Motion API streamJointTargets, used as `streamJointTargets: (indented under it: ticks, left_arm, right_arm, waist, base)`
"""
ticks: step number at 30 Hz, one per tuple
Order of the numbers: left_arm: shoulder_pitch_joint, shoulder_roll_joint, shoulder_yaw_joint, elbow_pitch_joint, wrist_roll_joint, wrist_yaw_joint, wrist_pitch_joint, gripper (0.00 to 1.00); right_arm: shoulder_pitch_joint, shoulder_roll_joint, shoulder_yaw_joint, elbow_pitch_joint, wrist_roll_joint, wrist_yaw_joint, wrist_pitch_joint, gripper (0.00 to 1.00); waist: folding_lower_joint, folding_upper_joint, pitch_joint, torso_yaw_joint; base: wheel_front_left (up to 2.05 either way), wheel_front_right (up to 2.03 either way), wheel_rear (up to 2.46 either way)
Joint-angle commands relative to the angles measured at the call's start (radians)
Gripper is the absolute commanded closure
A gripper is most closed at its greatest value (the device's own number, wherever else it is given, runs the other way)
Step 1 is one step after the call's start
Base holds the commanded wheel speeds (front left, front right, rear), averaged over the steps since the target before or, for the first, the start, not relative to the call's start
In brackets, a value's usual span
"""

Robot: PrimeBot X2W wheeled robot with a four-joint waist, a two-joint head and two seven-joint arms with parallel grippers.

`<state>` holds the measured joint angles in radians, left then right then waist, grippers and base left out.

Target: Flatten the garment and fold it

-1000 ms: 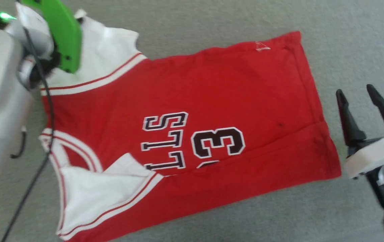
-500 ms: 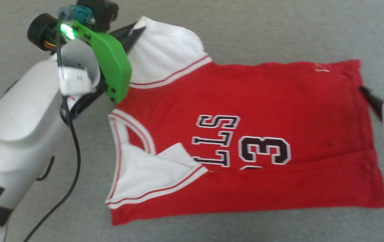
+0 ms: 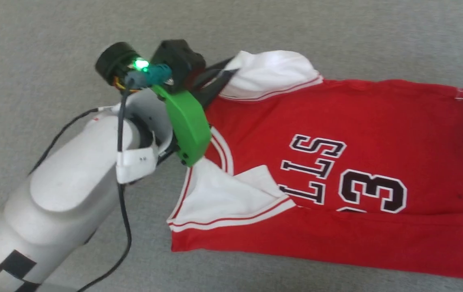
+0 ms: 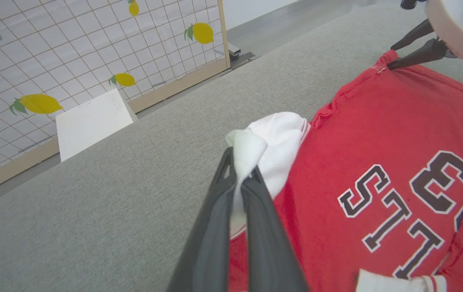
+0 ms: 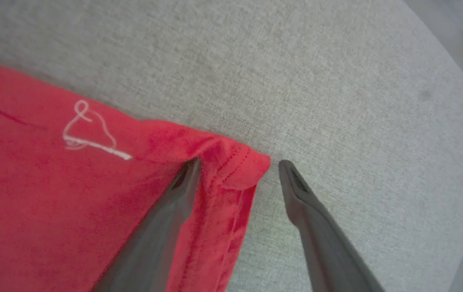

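Note:
The garment (image 3: 337, 121) is a red jersey with black letters and a 3, lying face up on a grey cloth surface. Its near white sleeve (image 3: 223, 194) is folded over the chest. My left gripper (image 3: 226, 74) is shut on the far white sleeve (image 4: 276, 134), which bunches up between the fingers (image 4: 256, 211). My right gripper (image 5: 237, 166) stands open astride the far hem corner (image 5: 251, 166). One finger (image 5: 174, 211) rests on the red cloth, the other (image 5: 312, 219) on the grey surface. The right gripper (image 4: 410, 52) also appears in the left wrist view at that corner.
The grey cloth surface (image 3: 53, 61) spreads around the jersey. Beyond its far edge stand a lemon-patterned grid panel (image 4: 73, 48) and a white board (image 4: 93, 121). The surface's edge (image 5: 458, 61) runs close beyond my right gripper.
The head camera has turned, so the jersey sits further right in view. My right gripper has come down to the hem corner. The left gripper stays shut on the sleeve.

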<state>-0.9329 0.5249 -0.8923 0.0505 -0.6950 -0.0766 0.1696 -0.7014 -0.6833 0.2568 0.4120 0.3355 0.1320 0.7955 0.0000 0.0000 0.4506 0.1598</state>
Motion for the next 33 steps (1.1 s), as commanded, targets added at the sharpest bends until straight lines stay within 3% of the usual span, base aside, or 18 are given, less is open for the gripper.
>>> streamJointTargets:
  ticks: [1,2,3,4,14,20,26,33]
  left_arm:
    - [0.018,-0.013,-0.007,-0.011,0.016,0.012,-0.016,1.0]
    - [0.02,-0.015,-0.007,-0.012,0.016,0.014,-0.019,1.0]
    - [0.023,-0.017,-0.007,-0.011,0.016,0.017,-0.025,1.0]
    - [0.027,-0.018,-0.005,-0.01,0.015,0.02,-0.032,1.0]
    - [0.152,0.021,0.035,0.027,-0.031,0.075,-0.12,1.0]
    - [0.282,0.079,0.059,-0.002,-0.081,0.123,-0.153,1.0]
    - [0.44,0.131,0.056,-0.034,-0.137,0.158,-0.172,1.0]
    - [0.558,0.152,0.012,-0.015,-0.154,0.179,-0.166,1.0]
  right_arm:
    - [0.014,-0.005,0.071,0.046,0.01,-0.001,-0.017,0.0]
    - [0.018,-0.006,0.081,0.055,0.017,-0.001,-0.018,0.29]
    - [0.022,-0.008,0.093,0.064,0.024,-0.001,-0.023,0.73]
    - [0.022,-0.009,0.099,0.068,0.03,-0.001,-0.031,1.0]
    - [0.039,0.02,0.048,0.077,0.051,-0.001,-0.238,1.0]
    - [0.158,0.048,-0.071,0.02,0.054,-0.001,-0.331,1.0]
    - [0.361,0.109,-0.202,-0.091,0.041,-0.001,-0.364,1.0]
    - [0.58,0.17,-0.27,-0.22,0.027,-0.001,-0.299,1.0]
  waist:
    - [0.0,0.0,0.029,0.032]
    - [0.0,0.0,0.028,0.032]
    - [0.0,0.0,0.024,0.031]
    - [0.0,0.0,0.02,0.029]
    - [0.0,0.0,-0.119,-0.027]
    - [0.0,0.0,-0.214,-0.057]
    - [0.0,0.0,-0.269,-0.074]
    - [0.0,0.0,-0.274,-0.079]
  base:
    - [0.0,0.0,0.0]
    - [0.0,0.0,0.0]
    - [0.0,0.0,0.0]
    - [0.0,0.0,0.0]
    - [0.0,0.0,0.0]
    - [0.0,0.0,0.0]
    - [0.0,0.0,0.0]
    - [0.0,0.0,0.0]
